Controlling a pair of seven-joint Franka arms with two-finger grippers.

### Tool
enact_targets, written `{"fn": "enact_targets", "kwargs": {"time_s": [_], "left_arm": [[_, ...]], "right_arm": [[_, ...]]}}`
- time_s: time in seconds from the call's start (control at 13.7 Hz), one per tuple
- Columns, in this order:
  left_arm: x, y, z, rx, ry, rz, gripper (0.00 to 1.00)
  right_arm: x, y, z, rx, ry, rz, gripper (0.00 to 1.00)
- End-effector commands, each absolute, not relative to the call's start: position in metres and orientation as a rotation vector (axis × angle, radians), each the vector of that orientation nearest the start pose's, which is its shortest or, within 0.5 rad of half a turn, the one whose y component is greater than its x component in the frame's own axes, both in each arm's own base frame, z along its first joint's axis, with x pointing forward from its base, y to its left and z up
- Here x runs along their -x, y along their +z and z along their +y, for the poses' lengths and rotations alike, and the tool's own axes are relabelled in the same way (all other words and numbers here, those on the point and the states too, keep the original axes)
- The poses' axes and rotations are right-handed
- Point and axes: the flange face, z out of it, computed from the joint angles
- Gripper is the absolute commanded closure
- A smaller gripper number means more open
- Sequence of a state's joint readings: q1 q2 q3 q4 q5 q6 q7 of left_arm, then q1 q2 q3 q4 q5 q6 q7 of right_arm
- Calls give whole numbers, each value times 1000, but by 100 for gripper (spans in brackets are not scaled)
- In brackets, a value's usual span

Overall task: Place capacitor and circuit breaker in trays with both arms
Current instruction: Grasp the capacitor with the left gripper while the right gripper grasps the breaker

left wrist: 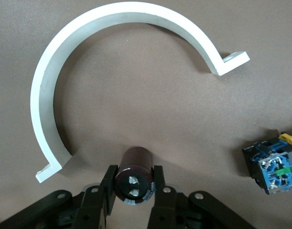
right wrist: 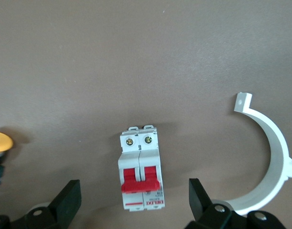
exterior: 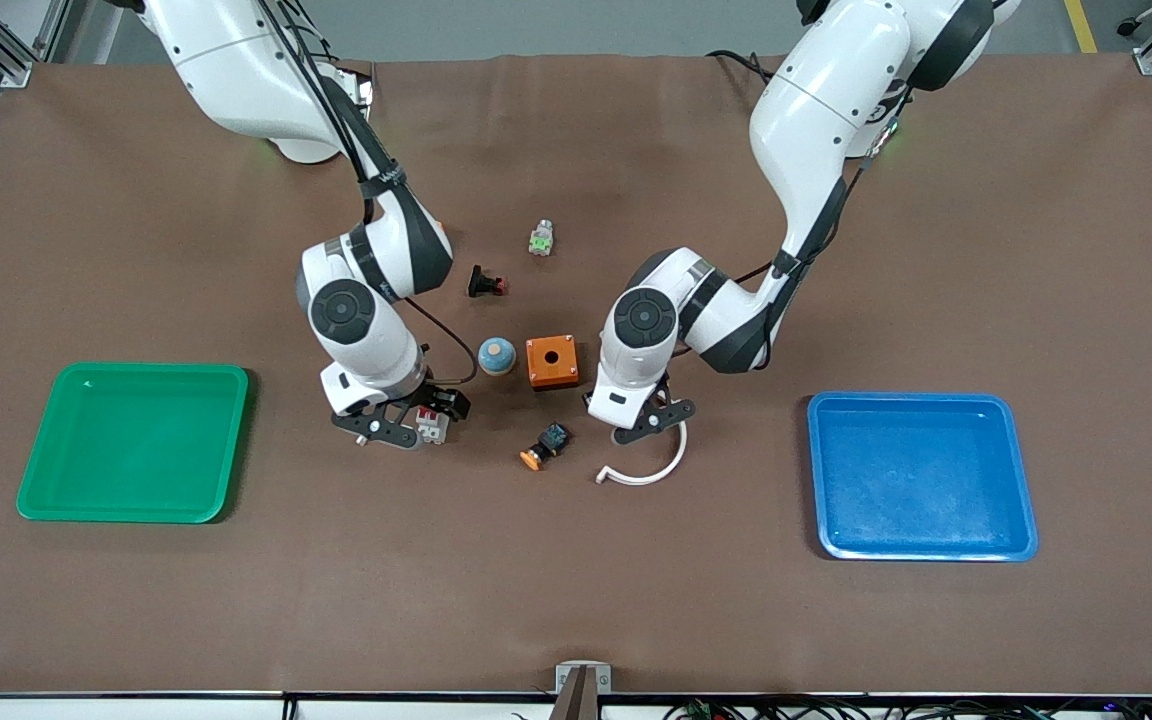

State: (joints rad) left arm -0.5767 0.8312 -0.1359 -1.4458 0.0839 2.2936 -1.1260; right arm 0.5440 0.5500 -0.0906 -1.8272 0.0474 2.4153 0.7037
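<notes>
The circuit breaker (exterior: 432, 425), a white block with a red lever, lies on the brown mat between the green tray and the orange box. My right gripper (exterior: 414, 418) is low over it and open. In the right wrist view the breaker (right wrist: 141, 167) lies between the wide-apart fingers (right wrist: 68, 200), which do not touch it. My left gripper (exterior: 650, 416) is low over the mat near the orange box. In the left wrist view it (left wrist: 133, 185) is shut on the capacitor (left wrist: 135, 175), a dark cylinder with two silvery terminals. The capacitor is hidden in the front view.
A green tray (exterior: 36, 440) lies toward the right arm's end and a blue tray (exterior: 818, 470) toward the left arm's end. Mid-table are an orange box (exterior: 551, 360), a blue dome part (exterior: 496, 355), a black push-button (exterior: 486, 283), a white-green part (exterior: 540, 238), a blue-black orange-capped part (exterior: 546, 445) and a white curved clip (exterior: 651, 470).
</notes>
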Motion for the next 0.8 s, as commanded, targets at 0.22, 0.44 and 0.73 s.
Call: {"fn": "enact_targets", "kwargs": {"time_s": [0.22, 0.44, 0.73], "left_arm": [[-576, 223, -450, 3107, -36, -729, 76], [-589, 270, -424, 3063, -5, -769, 76], [-610, 332, -355, 3034, 149, -740, 75]], "right_arm": [[-590, 215, 283, 3162, -142, 369, 0], [-591, 207, 285, 3152, -161, 366, 0], [-587, 206, 291, 3148, -141, 375, 11]]}}
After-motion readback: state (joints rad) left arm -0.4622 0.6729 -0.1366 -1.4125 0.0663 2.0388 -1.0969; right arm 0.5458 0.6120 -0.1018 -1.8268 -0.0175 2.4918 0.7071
